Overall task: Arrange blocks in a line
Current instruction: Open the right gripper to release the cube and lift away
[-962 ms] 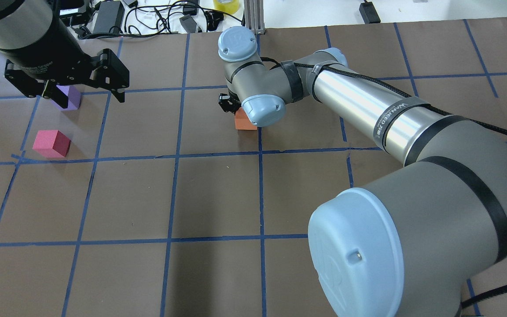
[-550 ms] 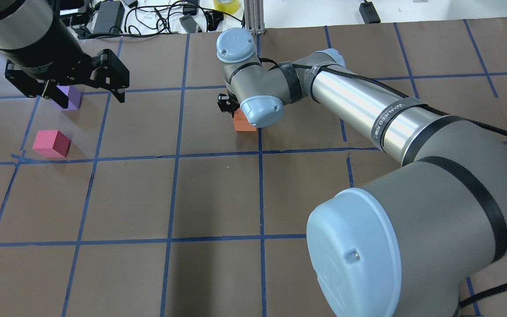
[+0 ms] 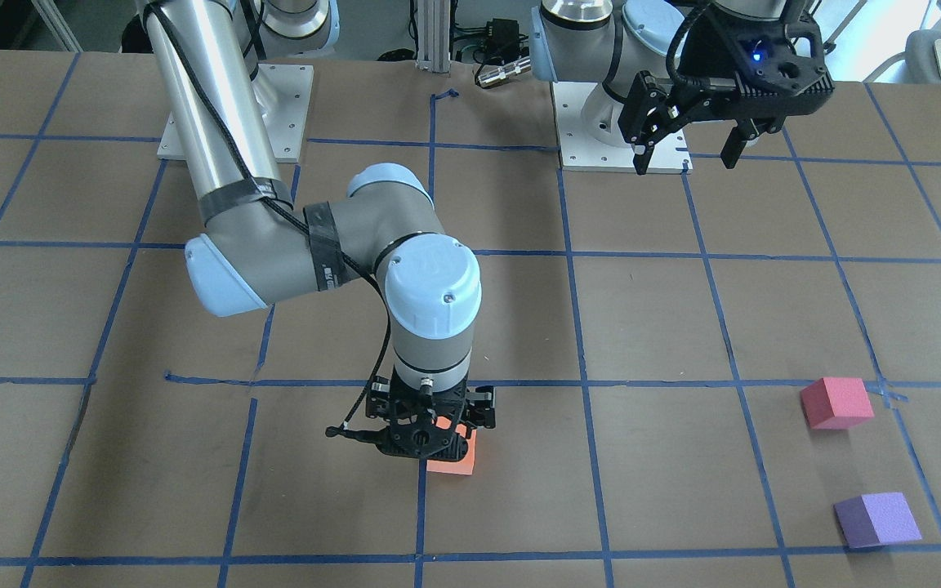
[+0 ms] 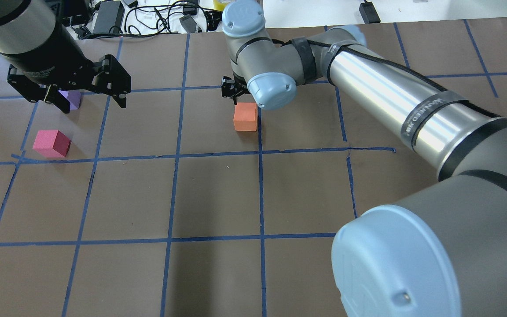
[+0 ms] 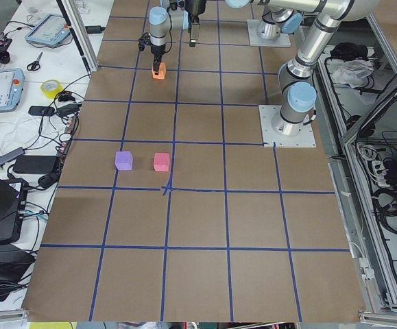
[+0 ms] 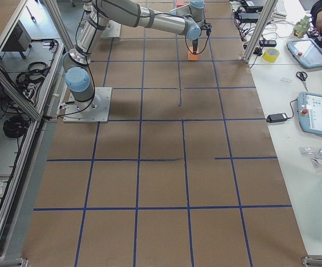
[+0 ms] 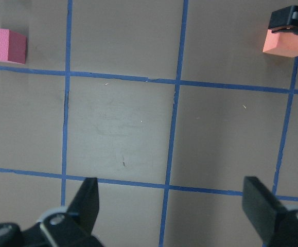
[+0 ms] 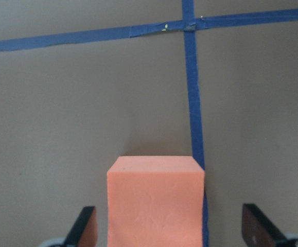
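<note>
Three matte foam cubes of like size rest on the tabletop (image 4: 214, 198), a brown sheet ruled into squares by blue tape (image 4: 174, 155). The orange block (image 4: 245, 117) sits square and upright, its faces clean and its edges crisp, with one side just beside a tape line. The right arm (image 4: 368, 83) reaches over it. The right jaws stand released, and in the right wrist view the orange block lies between the two fingers (image 8: 87, 229) with a gap on either side. The fingertips hang above the block. The pink-red block (image 4: 51, 143) and the purple block (image 3: 877, 519) lie near each other but apart on the robot's left side, well away from the orange one. The pink-red block is the nearer to the robot, just beside a tape crossing. The left jaws, on the left arm (image 4: 24, 39), are spread wide, grasp nothing, and hang high above the tabletop, partly hiding the purple block in the overhead view. The three blocks do not form a line.
</note>
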Available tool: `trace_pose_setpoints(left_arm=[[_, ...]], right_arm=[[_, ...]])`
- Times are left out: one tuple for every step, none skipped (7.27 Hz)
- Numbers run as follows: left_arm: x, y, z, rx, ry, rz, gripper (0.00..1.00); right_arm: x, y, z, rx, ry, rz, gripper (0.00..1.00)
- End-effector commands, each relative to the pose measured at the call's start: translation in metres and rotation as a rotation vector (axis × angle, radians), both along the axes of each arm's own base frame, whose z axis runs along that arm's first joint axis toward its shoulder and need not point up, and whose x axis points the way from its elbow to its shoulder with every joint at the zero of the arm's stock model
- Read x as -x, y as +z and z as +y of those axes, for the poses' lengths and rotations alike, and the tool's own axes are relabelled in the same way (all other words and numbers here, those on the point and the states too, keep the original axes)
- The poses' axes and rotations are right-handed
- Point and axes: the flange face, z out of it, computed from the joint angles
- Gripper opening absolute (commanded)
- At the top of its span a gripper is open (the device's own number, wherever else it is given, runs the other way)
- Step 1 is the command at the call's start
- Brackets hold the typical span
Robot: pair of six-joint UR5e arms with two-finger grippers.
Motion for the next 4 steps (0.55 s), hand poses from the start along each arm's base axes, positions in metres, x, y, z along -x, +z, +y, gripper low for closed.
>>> trace_pose_setpoints(left_arm=[[0.0,0.003,-0.001,0.012,0.009,0.002,1.0],[0.001,-0.002,-0.011,0.005,0.008,0.014,1.0],[0.007,0.006,-0.007,0.007,0.0,0.052,1.0],[0.013,-0.001,-0.015,-0.012,-0.017,0.093,1.0]], right_arm=[[0.067,0.08,0.01,-0.012,-0.036,0.007,1.0],[0.088,0.107,0.019,-0.019,-0.049,0.026,1.0],[0.123,0.124,0.019,-0.025,-0.078,0.026,1.0],[0.167,0.128,0.014,-0.029,-0.026,0.04,1.0]])
